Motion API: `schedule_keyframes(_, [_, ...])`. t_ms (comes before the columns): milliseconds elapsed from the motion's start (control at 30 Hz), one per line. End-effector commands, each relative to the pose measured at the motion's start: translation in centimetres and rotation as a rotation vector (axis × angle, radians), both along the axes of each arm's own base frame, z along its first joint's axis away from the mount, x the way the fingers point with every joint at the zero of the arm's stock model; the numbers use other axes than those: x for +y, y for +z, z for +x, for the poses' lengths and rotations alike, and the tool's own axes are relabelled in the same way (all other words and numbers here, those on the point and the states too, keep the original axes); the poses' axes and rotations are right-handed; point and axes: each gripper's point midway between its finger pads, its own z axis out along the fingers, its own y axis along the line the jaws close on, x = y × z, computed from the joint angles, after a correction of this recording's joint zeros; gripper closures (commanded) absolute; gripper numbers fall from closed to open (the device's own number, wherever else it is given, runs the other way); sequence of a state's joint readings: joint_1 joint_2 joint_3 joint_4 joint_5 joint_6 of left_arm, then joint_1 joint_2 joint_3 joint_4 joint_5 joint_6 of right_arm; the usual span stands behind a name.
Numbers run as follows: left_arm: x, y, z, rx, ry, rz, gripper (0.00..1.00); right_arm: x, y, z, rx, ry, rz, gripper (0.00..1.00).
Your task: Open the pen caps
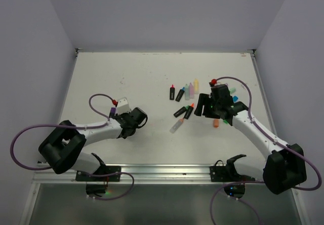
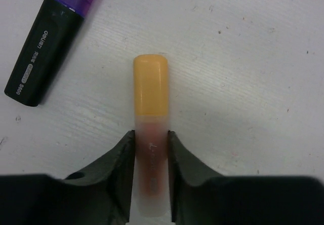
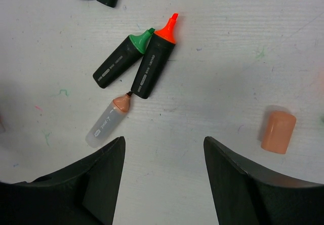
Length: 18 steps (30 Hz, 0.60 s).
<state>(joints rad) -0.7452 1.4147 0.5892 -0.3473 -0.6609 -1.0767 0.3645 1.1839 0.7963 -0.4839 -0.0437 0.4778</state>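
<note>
Yellow cap (image 2: 150, 85): seated on frosted pen (image 2: 150, 172), centre of left wrist view, cap end pointing to the top of the frame. Pen lies flat on the table (image 1: 126, 73).

Left gripper (image 2: 151, 139): 2 fingers (image 2: 119, 172) pinch the frosted barrel from either side, just below the cap. The cap itself is free of the fingers. In the top view the gripper (image 1: 132, 119) sits left of centre, low over the table.

Purple pen (image 2: 45, 47): black barrel, purple cap on, upper left of left wrist view, tilted, apart from the held pen.

Right gripper (image 3: 164, 144): fingers spread wide, nothing between them. Top view places it right of centre (image 1: 212, 108).

Peach cap (image 3: 278, 131): off, lying alone, lower right of right wrist view.

Peach pen (image 3: 109, 121): frosted barrel, nib bare, left of centre. Its nib is just beside the base of the orange pen (image 3: 154, 58).

Orange pen and green pen (image 3: 121, 60): black barrels, both uncapped, side by side and touching, nibs toward upper right.

Row of 5 pens (image 1: 186, 90): above centre in the top view; too small to tell cap state.
</note>
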Motion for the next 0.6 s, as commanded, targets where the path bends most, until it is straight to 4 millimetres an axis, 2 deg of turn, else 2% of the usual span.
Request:
schedule_keyframes(0, [1.6, -4.1, -5.6, 0.226, 0.017, 0.016, 0.77, -0.1, 1.6, 0.5, -0.049, 0.010, -0.010, 0.33])
schedule_keyframes(100, [0.9, -3.9, -5.2, 0.195, -0.008, -0.031, 1.00, 0.1, 2.0, 0.8, -0.051, 0.013, -0.005, 0.33])
schedule_keyframes(200, [-0.6, -3.0, -4.1, 0.139, -0.086, -0.084, 1.00, 0.7, 2.0, 0.9, -0.049, 0.029, 0.021, 0.33])
schedule_keyframes(233, [-1.6, -2.2, -3.4, 0.104, -0.168, -0.081, 1.00, 0.9, 2.0, 0.8, -0.049, 0.042, 0.027, 0.33])
schedule_keyframes(300, [-3.9, 0.0, -2.4, 0.030, -0.286, -0.123, 1.00, 2.3, 2.2, 0.7, -0.048, 0.105, 0.082, 0.34])
schedule_keyframes(333, [-5.7, 1.4, -1.7, -0.026, -0.402, -0.128, 1.00, 2.8, 2.3, 0.7, -0.051, 0.134, 0.101, 0.34])
schedule_keyframes(367, [-6.9, 3.0, -1.3, -0.079, -0.461, -0.159, 1.00, 4.0, 2.8, 0.5, -0.058, 0.183, 0.159, 0.34])
schedule_keyframes(400, [-8.0, 3.7, -1.4, -0.099, -0.542, -0.171, 1.00, 4.7, 3.0, 0.5, -0.057, 0.202, 0.190, 0.34])
schedule_keyframes(467, [-10.4, 6.6, -0.7, -0.205, -0.626, -0.244, 1.00, 6.1, 3.6, 0.7, -0.071, 0.241, 0.263, 0.35])
schedule_keyframes(500, [-11.3, 7.3, -0.7, -0.222, -0.665, -0.268, 1.00, 7.4, 4.1, 0.2, -0.064, 0.293, 0.323, 0.35])
schedule_keyframes(567, [-12.4, 8.3, -0.6, -0.250, -0.718, -0.278, 1.00, 8.8, 5.0, 0.4, -0.080, 0.317, 0.375, 0.36])
